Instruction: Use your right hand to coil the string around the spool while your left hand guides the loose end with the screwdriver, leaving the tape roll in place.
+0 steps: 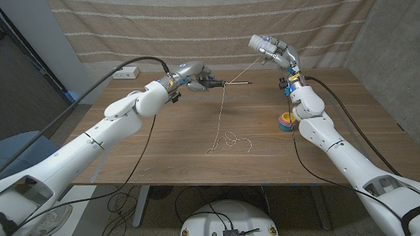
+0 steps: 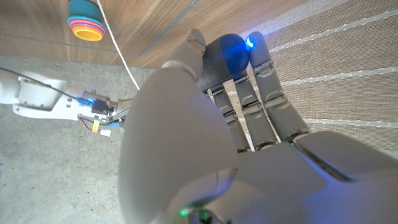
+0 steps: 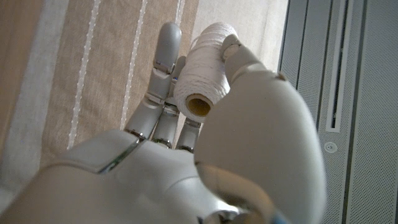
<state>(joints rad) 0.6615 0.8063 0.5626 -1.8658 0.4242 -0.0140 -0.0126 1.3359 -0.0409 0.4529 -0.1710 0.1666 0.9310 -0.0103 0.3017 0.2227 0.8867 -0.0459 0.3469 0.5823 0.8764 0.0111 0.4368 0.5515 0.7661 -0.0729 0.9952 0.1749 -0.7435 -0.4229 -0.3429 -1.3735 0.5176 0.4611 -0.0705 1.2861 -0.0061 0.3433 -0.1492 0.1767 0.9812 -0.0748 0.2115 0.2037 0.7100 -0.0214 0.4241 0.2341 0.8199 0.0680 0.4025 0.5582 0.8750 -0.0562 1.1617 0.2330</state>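
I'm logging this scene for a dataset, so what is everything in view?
spool: one, white, wound with string, held in the right hand above the table.
string: one, white, from the spool over the screwdriver to a loose tangle on the table.
screwdriver: one, dark, in the left hand.
stack of cups: one, multicoloured, table's right side.
power strip: one, white, far left corner.
table: one, brown wood.
left hand: grips the screwdriver.
right hand: raised, holds the spool.

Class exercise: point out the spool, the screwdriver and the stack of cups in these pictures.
spool point(image 3: 203, 81), right wrist view, on its wound white side.
screwdriver point(image 1: 235, 82), head view, on its thin shaft.
stack of cups point(image 1: 286, 121), head view, on its coloured side.
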